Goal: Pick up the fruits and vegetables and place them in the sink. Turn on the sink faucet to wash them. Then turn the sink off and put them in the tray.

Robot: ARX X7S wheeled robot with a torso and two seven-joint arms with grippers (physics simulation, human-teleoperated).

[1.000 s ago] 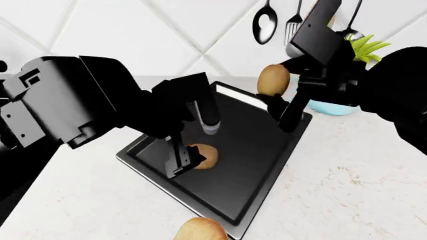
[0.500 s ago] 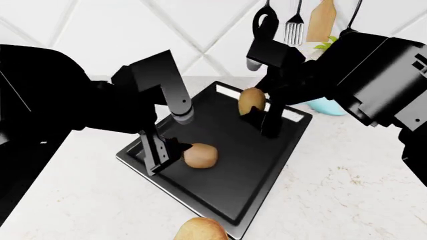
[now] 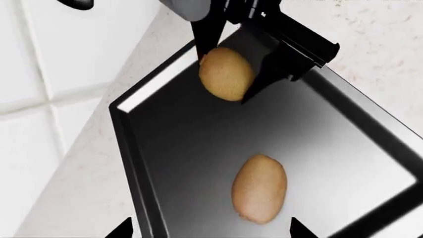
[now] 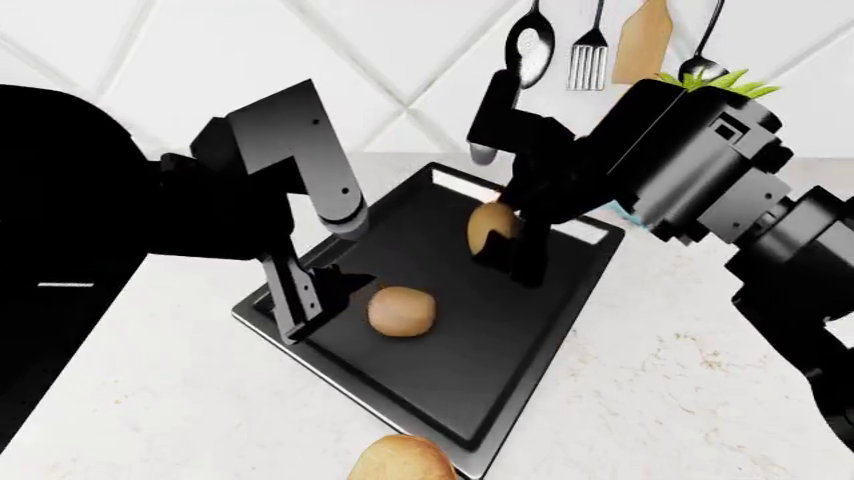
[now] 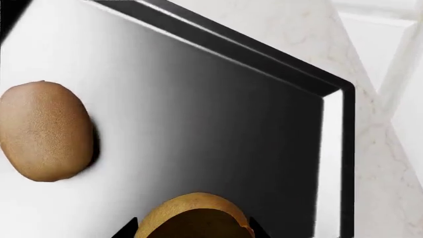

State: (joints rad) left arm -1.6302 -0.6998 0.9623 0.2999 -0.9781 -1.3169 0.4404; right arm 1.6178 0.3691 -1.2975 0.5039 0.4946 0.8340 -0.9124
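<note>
While pinching the kiwi [image 4: 490, 228] above the tray [image 4: 461, 430], right pincer [image 4: 505, 235]; left pincer [image 4: 307, 305] spread, potato [image 4: 400, 311] lying free mid-tray

An olive-brown kiwi [image 4: 490, 229] and an orange-tan potato [image 4: 400, 310] are showing against the glossy black tray [image 4: 441, 400]; the desk [image 4: 694, 390] is gleaming speckled white.

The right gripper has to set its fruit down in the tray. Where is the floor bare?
Bare: the tray floor between the lying potato and the near and right rims, under the right gripper and its kiwi. Crowded: the left rim, where the left gripper hangs beside the potato.
</note>
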